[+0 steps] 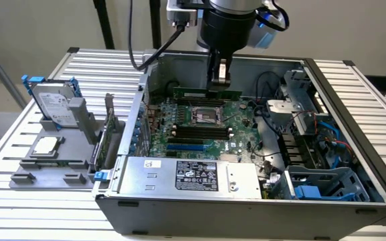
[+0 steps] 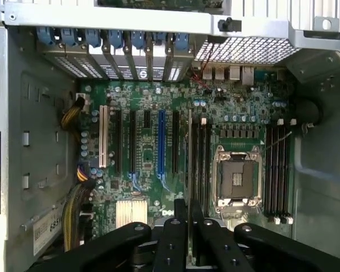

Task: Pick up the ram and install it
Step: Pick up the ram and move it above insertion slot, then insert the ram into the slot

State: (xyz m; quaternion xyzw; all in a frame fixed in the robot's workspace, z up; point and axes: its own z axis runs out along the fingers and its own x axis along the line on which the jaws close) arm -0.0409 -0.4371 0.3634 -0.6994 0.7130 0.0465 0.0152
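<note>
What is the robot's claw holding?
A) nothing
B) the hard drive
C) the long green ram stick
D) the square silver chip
C: the gripper is shut on the ram, holding it in the air above the motherboard.

The arm runs off the upper edge; the gripper covers the middle of the ram; the label print is unreadably small.
</note>
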